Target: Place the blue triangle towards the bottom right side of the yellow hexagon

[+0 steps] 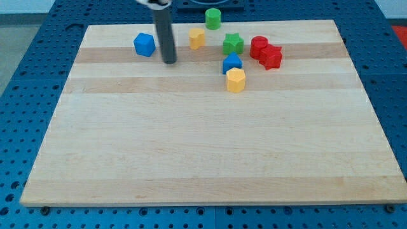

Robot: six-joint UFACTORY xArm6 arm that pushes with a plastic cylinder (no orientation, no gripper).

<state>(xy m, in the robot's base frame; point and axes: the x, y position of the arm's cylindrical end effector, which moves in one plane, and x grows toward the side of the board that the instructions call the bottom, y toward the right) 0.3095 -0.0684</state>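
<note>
Currently | blue blocks [144, 44]: 2 | yellow: 2 | green: 2 | red: seemingly 2 | claw: none seen

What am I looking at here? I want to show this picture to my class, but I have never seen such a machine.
This is one camera view of a wooden board on a blue perforated table. The dark rod is the end of a robot arm; it holds nothing and only pushes blocks with my tip. The tip stands right of the blue cube and left of the yellow block. Further right lie a green cylinder, a green star, two touching red blocks, and the blue triangle resting against the yellow hexagon below it.
</note>
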